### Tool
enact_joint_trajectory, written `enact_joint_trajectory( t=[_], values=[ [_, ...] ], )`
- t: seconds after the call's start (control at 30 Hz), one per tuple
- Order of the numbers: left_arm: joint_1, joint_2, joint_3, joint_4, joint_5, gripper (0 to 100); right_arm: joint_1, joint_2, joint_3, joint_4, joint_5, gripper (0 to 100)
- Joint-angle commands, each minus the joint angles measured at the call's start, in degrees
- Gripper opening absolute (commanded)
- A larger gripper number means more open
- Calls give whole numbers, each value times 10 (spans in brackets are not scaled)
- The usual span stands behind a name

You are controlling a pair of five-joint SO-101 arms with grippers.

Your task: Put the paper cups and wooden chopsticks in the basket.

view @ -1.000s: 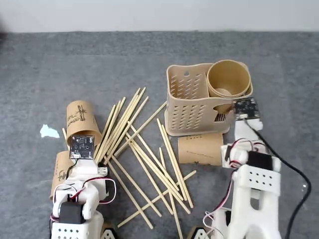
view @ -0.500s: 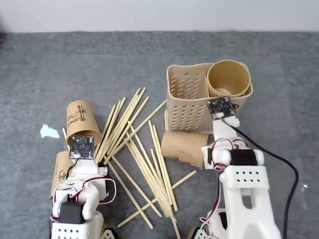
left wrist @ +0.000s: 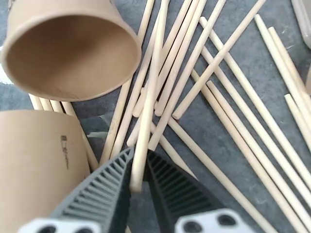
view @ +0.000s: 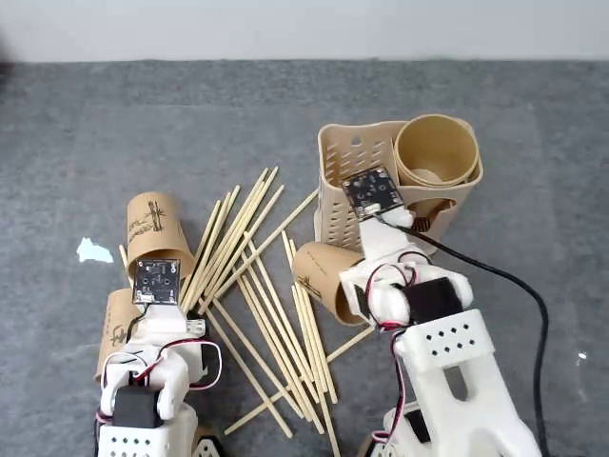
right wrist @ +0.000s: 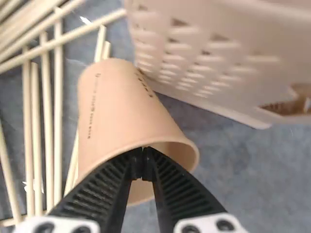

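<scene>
My left gripper [left wrist: 138, 187] is shut on nothing, at the end of one wooden chopstick [left wrist: 148, 97] in a crossed pile, beside two paper cups [left wrist: 68, 46] lying on their sides. My right gripper [right wrist: 143, 170] is shut on nothing, pushing at the rim of a paper cup [right wrist: 121, 116] lying next to the beige basket [right wrist: 218, 58]. From above, that cup [view: 319, 271] lies tilted at the front of the basket [view: 357, 181], under the right arm. Another paper cup [view: 436, 150] stands inside the basket's right compartment. Many chopsticks [view: 252, 276] are scattered between the arms.
Two more cups [view: 155, 227] [view: 116, 328] lie by the left arm on the grey mat. A pale scrap [view: 93, 251] lies at the far left. The basket's left compartment [view: 357, 157] is open at the top.
The right arm has swung left along the basket's front, pushing the cup along and turning it. The cup has pushed nearby chopsticks leftward. The left arm has stayed still.
</scene>
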Motion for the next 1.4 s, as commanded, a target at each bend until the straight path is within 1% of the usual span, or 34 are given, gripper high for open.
enact_joint_trajectory(
  t=[0.0, 0.17, 0.27, 0.43, 0.6, 1.17, 1.27, 1.37],
  values=[
    [-1, -9, -5, 2, 1, 12, -26, -11, -34, -29, -7, 8],
    [-1, -9, -5, 2, 1, 12, -58, -7, -34, -69, -7, 8],
    [-1, -9, -5, 2, 1, 12, -71, 26, -34, -94, -7, 8],
    [-1, -9, -5, 2, 1, 12, -75, 101, -35, -138, -7, 9],
    [-1, -9, -5, 2, 1, 12, -75, 145, -51, -173, -7, 9],
    [-1, -9, -5, 2, 1, 12, -99, 296, -174, -166, -9, 9],
    [-1, -9, -5, 2, 1, 12, -99, 298, -200, -135, -9, 9],
    [-1, -9, -5, 2, 1, 12, -100, 299, -255, -70, -9, 9]
  ],
)
